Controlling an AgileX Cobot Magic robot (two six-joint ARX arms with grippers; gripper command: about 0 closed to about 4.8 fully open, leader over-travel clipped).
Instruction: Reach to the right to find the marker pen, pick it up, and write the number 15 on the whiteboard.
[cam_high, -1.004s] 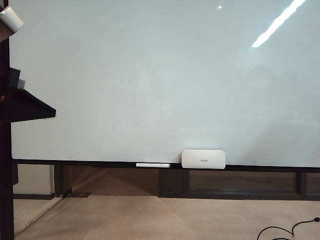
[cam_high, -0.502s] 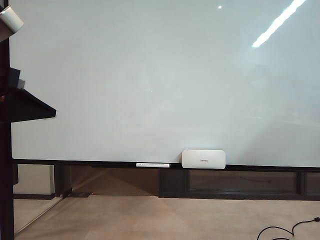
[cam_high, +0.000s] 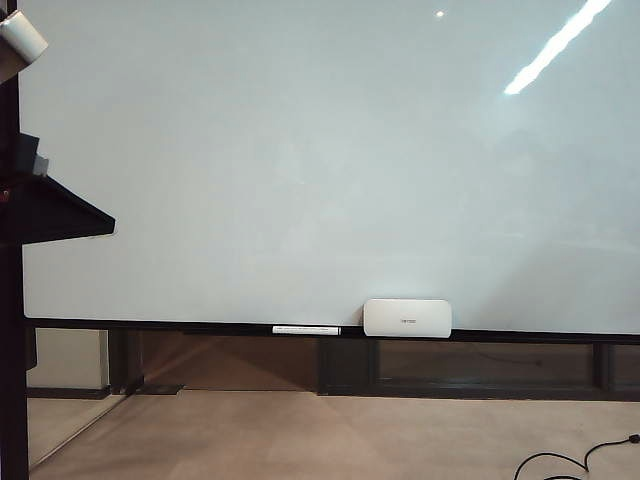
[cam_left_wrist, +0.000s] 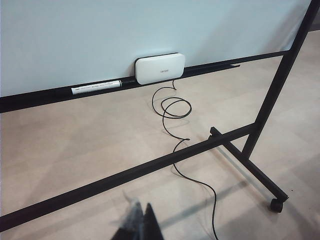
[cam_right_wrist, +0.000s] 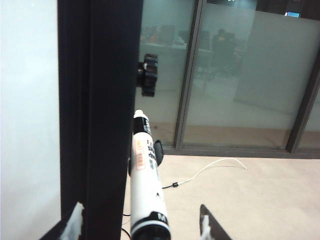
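Fingers of my right gripper (cam_right_wrist: 140, 221) stand wide apart, one tip (cam_right_wrist: 75, 219) against the whiteboard's black side post (cam_right_wrist: 100, 115) and the other out over the floor, neither of them touching anything. Fingers of my left gripper (cam_left_wrist: 139, 226) are blurred at the edge of the left wrist view but look pressed together with nothing between them, held up in front of the whiteboard (cam_high: 320, 160). That board is by far the biggest thing, glossy and pale, filling most of the exterior view. Its black stand (cam_left_wrist: 150, 167) runs along the floor in front of it on a caster (cam_left_wrist: 276, 204), and a black cable (cam_left_wrist: 172, 107) loops below its ledge. On the ledge the white eraser block (cam_high: 407, 318) leans against the board, with a long white pen (cam_high: 306, 329) lying just beside it. At the board's side post sits a black knob (cam_right_wrist: 148, 75). The marker pen (cam_right_wrist: 146, 170) stands upright just beside that post, pale end up, between my right fingers but not gripped.
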